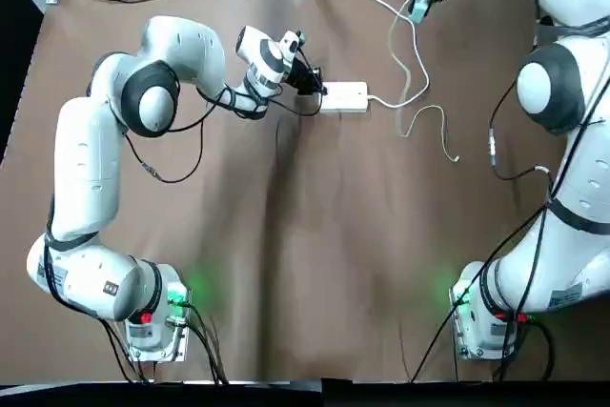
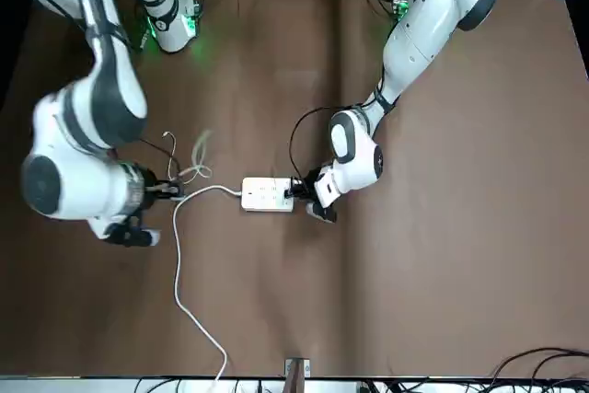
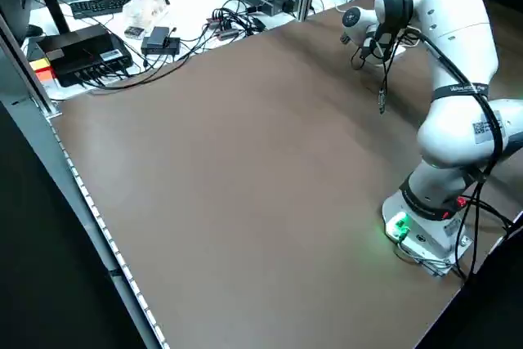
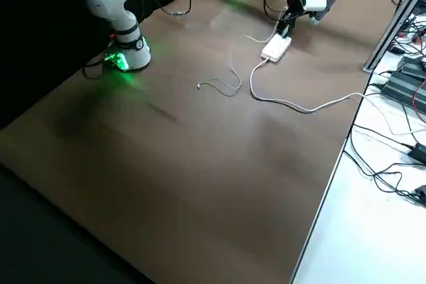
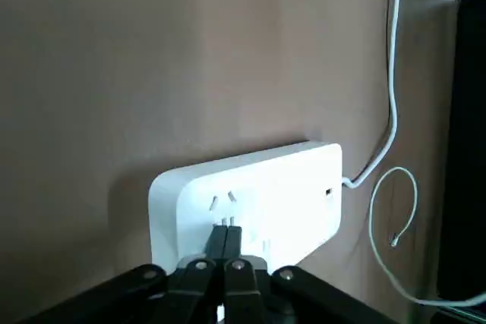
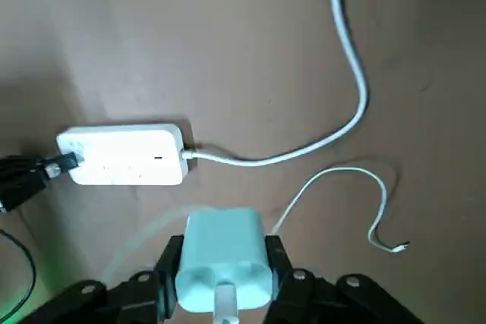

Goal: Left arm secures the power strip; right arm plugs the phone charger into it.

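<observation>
L gripper (image 1: 315, 84) is down low w/ fingers (image 5: 226, 242) pinched together, tips pressing on the near end of the power strip (image 1: 344, 97), nothing between them. Strip lies flat on the table (image 1: 286, 254), thick cord (image 1: 405, 40) running off its far end. R gripper (image 6: 224, 282) is lifted, clamped on the teal phone charger (image 6: 222, 258); strip sits below and ahead of it, well apart, thin cable (image 6: 357, 187) trailing to a loose end.

I work in a lab. My two big white arms are bolted at one edge of a wide brown table (image 1: 286, 264), with green lights (image 1: 181, 295) at their bases. Past the far edge sits a white bench (image 3: 188, 6) full of black boxes (image 3: 82, 51), a keyboard (image 3: 102, 4) and tangled cables (image 3: 233, 22).
</observation>
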`<state>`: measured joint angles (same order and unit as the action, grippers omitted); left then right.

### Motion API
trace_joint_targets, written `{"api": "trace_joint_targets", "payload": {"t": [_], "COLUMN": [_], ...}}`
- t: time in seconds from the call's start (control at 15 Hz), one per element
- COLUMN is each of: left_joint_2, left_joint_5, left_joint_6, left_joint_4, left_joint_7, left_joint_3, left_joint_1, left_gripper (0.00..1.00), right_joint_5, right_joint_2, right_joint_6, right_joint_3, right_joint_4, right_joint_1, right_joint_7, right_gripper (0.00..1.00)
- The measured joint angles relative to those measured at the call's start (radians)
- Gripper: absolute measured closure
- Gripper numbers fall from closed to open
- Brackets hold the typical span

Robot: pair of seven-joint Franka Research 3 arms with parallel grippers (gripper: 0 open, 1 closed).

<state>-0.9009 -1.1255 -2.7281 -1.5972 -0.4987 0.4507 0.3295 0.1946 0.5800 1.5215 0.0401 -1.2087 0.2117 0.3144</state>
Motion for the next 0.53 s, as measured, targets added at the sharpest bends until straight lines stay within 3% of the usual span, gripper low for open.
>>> {"api": "trace_joint_targets", "payload": {"t": [0.27,0.53], "left_joint_2": [0.0,0.0], "left_joint_5": [0.0,0.0], "left_joint_6": [0.0,0.0], "left_joint_4": [0.0,0.0], "left_joint_7": [0.0,0.0], "left_joint_3": [0.0,0.0], "left_joint_1": [0.0,0.0], "left_gripper": [0.99,0.99], "right_joint_5": [0.0,0.079], "right_joint_2": [0.038,0.039], "right_joint_6": [-0.048,-0.103], "right_joint_3": [0.001,0.004], "right_joint_4": [-0.042,-0.11], "right_joint_1": [0.069,0.152], "right_joint_7": [0.057,0.07], "right_gripper": [0.52,0.52]}}
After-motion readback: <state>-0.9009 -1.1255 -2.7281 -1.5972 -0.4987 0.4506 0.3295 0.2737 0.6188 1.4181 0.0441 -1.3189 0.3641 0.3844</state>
